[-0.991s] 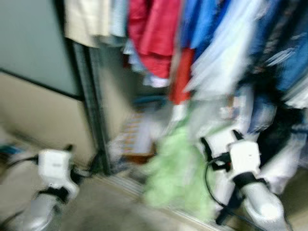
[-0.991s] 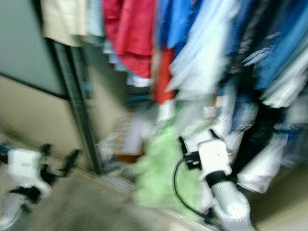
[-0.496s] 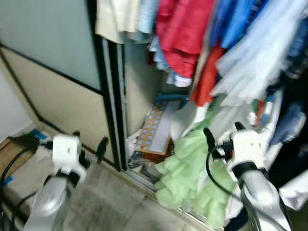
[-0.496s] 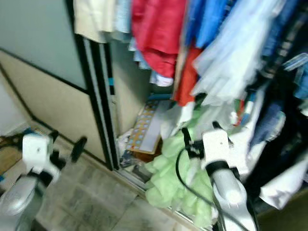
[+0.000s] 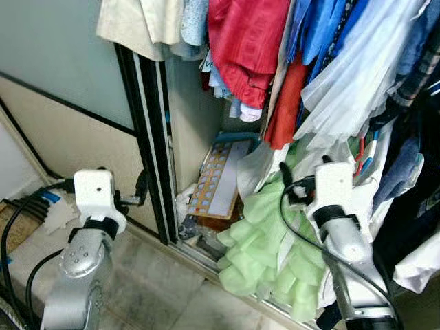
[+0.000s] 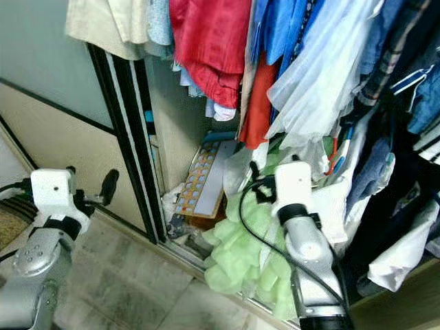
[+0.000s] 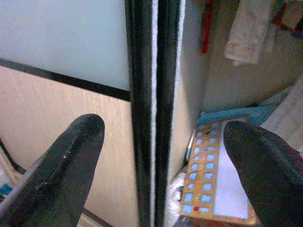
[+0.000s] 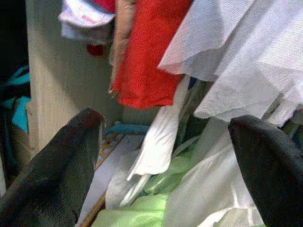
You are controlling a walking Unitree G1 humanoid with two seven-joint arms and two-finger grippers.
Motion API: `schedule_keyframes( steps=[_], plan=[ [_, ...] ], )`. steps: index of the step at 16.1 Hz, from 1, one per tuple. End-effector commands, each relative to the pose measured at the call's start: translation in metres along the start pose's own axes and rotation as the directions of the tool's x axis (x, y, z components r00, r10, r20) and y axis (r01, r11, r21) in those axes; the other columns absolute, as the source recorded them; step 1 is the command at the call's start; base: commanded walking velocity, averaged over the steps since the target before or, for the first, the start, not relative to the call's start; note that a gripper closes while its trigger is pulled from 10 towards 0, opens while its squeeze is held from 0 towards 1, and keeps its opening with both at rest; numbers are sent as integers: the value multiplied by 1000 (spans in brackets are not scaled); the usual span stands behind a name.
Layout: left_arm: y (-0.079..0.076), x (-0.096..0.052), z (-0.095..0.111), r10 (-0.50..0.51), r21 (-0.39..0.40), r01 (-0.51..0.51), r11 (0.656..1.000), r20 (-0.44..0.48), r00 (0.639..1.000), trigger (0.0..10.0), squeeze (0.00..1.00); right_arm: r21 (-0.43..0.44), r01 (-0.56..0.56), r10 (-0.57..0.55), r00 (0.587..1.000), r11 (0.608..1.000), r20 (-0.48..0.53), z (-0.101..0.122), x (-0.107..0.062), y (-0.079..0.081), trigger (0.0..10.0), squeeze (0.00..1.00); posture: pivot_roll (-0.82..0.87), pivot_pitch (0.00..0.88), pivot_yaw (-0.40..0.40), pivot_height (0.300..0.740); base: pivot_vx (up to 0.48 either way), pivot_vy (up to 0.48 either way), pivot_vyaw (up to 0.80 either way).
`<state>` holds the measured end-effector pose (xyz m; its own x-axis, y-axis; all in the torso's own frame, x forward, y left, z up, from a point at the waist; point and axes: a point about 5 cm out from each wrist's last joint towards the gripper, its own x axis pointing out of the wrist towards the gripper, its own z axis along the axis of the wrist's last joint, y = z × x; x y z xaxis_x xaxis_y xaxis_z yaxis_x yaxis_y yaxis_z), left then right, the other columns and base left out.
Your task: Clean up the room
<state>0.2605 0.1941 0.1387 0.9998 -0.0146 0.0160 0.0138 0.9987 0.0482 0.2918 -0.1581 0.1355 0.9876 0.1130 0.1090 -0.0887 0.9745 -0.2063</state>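
The left gripper (image 7: 161, 156) hangs wide open and empty before the wardrobe's black door frame (image 5: 148, 137). The right gripper (image 8: 165, 156), equally spread and empty, points at the pale green garment (image 5: 265, 240) spilling from the wardrobe floor beneath hanging clothes (image 5: 309, 62).

hanging clothes (image 5: 261, 48) cropped above, closet floor buried

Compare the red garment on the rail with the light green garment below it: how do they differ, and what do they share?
The red garment hangs high among other clothes; the light green garment spills low over the wardrobe's bottom edge. The red looks smooth, the green ruffled. Both are fabric in the open wardrobe.
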Motion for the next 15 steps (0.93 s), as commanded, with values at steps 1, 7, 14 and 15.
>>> schedule_keyframes(
  steps=[1, 7, 14, 15],
  plan=[
    [-1, -1, -2, -8, 23, 8, 1000, -5, 1000, 10000, 0, -4, -14, 14, 1000, 1000, 8, -1, 0, 0, 10000, 0, 18, 0, -22, 740, 0, 0, 0],
    [-21, -1, 33, -47, 50, 43, 998, 83, 995, 10000, 0, 42, -1, 1, 1000, 999, 1, 2, 2, -6, 10000, 0, 19, 0, -23, 740, 0, 0, 0],
    [-18, -5, 22, 29, 11, -30, 999, 72, 997, 10000, 0, -16, -51, 51, 999, 999, 14, 0, 3, -2, 10000, 0, 40, 0, -71, 740, 0, 0, 800],
    [-16, -2, 20, 49, 15, -51, 999, 78, 996, 10000, 0, -5, -56, 56, 998, 998, 20, 1, 7, 2, 10000, 0, 42, 0, -72, 740, 0, 0, 800]
  ],
)
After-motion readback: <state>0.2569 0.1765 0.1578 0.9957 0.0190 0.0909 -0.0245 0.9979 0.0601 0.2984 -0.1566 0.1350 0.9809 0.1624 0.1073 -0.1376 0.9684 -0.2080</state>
